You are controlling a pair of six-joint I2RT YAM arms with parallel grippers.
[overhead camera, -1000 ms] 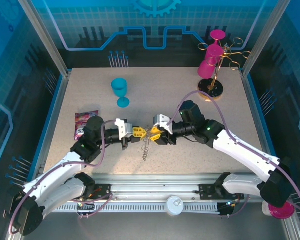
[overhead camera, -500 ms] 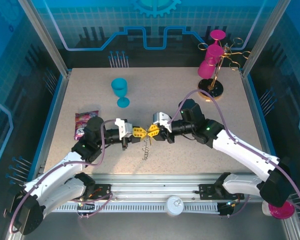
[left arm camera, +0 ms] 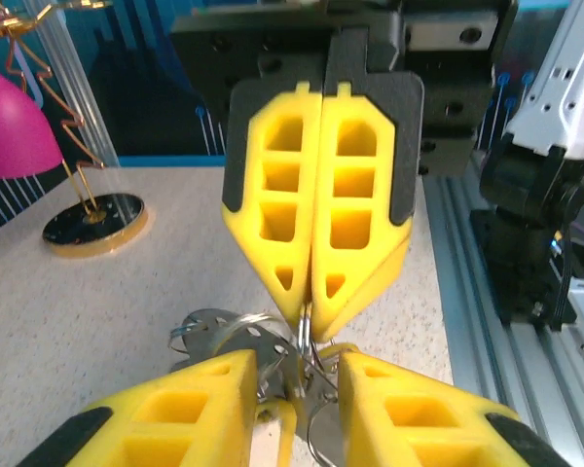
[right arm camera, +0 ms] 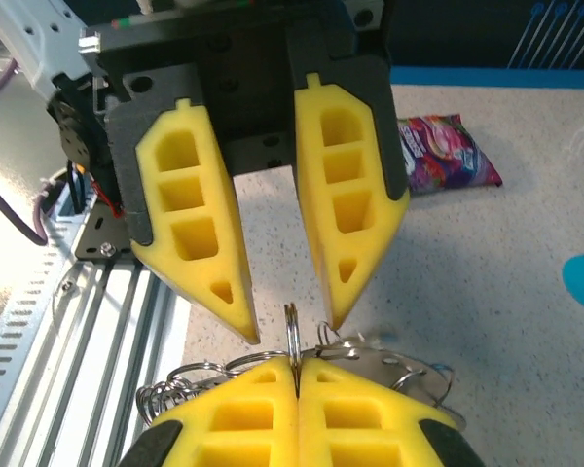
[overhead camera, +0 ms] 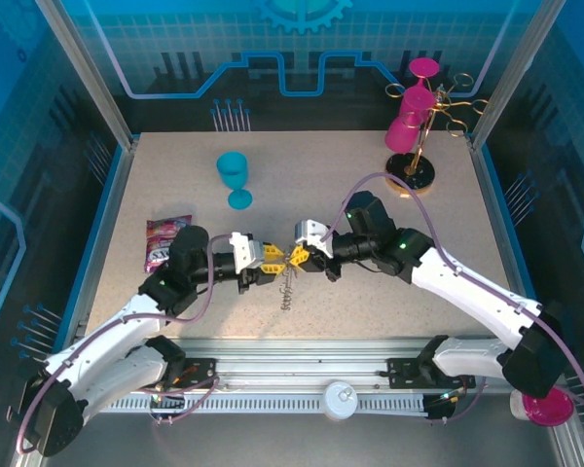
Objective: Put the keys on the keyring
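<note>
My right gripper (right arm camera: 297, 368) is shut on the edge of the keyring's thin metal ring (right arm camera: 293, 331), holding it upright above the table. Several wire loops and flat silver pieces with holes (right arm camera: 389, 365), which look like the keys' metal, hang around it. A coiled wire (overhead camera: 287, 289) dangles below. My left gripper (left arm camera: 307, 375) faces the right one tip to tip. Its jaws stand apart on either side of the ring cluster (left arm camera: 273, 341) without clamping it. In the top view the left gripper (overhead camera: 270, 257) and right gripper (overhead camera: 299, 255) meet over the table's middle front.
A blue goblet (overhead camera: 236, 175) stands at the back left and a snack packet (overhead camera: 165, 238) lies beside my left arm. A gold wire stand (overhead camera: 414, 136) with pink goblets is at the back right. The metal rail (overhead camera: 302, 365) runs along the near edge.
My right gripper has shut on the ring. My left gripper, shut before, has spread its jaws. Both have stayed nearly in place.
</note>
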